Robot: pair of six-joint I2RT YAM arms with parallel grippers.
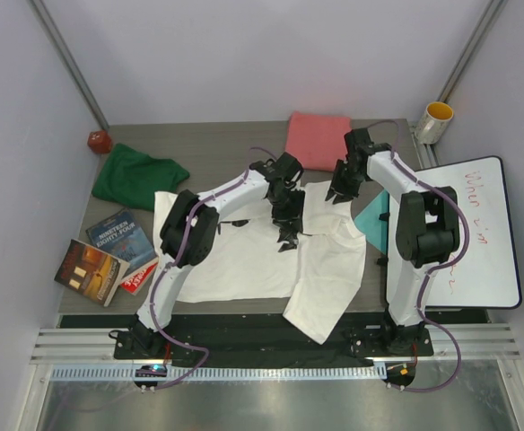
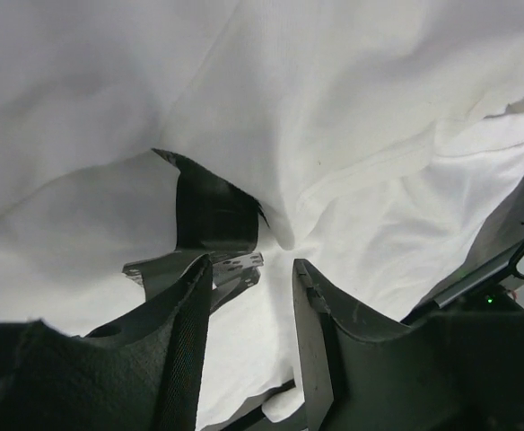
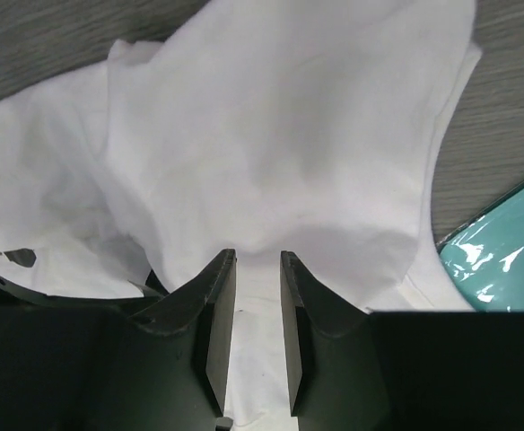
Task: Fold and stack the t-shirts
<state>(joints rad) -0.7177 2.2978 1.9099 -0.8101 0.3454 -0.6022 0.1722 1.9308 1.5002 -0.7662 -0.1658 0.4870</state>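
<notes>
Folding the white t-shirt (image 1: 244, 265): right gripper (image 3: 255, 259) part open above its cloth, left gripper (image 2: 253, 263) half-open, hold unclear; once both grip, carry both evenly, cloth taut.

A grey wood-grain table (image 1: 226, 144) fills the middle of a white booth. Plain white walls close it on the left (image 1: 20, 180), far (image 1: 271, 54) and right (image 1: 522, 108), with slim metal posts (image 1: 69, 63) in the two far corners. Aluminium rails (image 1: 244, 346) run along the table's near edge, and nearer still lies a brushed metal sheet (image 1: 271, 404). The light is soft and even.
</notes>
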